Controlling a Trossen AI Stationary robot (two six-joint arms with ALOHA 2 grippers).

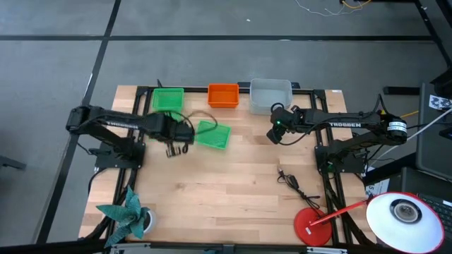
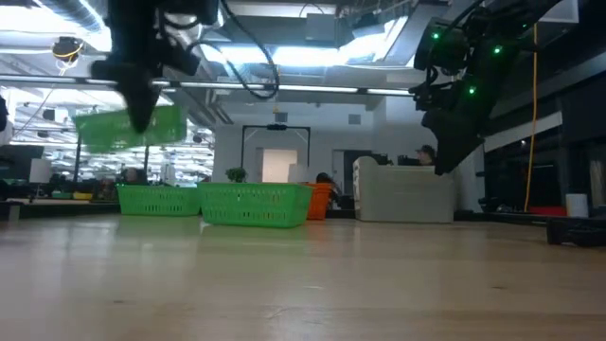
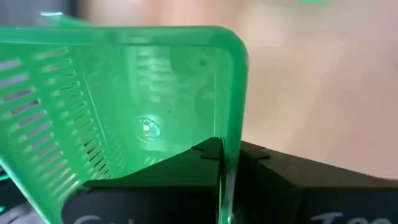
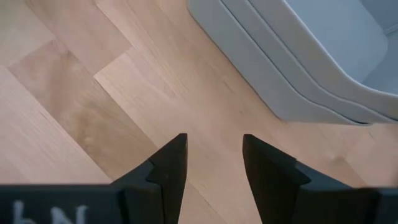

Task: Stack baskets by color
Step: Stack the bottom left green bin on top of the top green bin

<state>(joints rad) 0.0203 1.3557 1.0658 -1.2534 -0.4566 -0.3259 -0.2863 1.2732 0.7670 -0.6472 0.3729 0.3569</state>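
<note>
My left gripper [image 2: 142, 112] is shut on a green basket [image 2: 128, 129] and holds it in the air over the table's left half; the left wrist view looks into that basket [image 3: 124, 118]. A second green basket [image 1: 213, 134] rests on its base on the wood mid-table. A third green one [image 1: 168, 99], an orange basket [image 1: 223, 94] and nested pale grey baskets [image 1: 270, 95] stand along the far edge. My right gripper [image 1: 272, 134] hangs open above bare wood just in front of the grey baskets [image 4: 323, 56], with nothing between its fingers. My left gripper pinches one side wall of the green basket at its rim [image 3: 227, 146], near a corner. One finger [image 3: 168, 180] is inside the basket and the other [image 3: 280, 180] outside. The fingers slant steeply down. The basket hangs beside them, lifted clear of the table.
A red round lamp base [image 1: 311, 227] with its white head [image 1: 404, 215] stands at the near right corner. A teal-leaved plant in a white pot sits at the near left, and a black cable [image 1: 291, 185] lies right of centre. Bare wood [image 1: 226, 183] fills the near middle.
</note>
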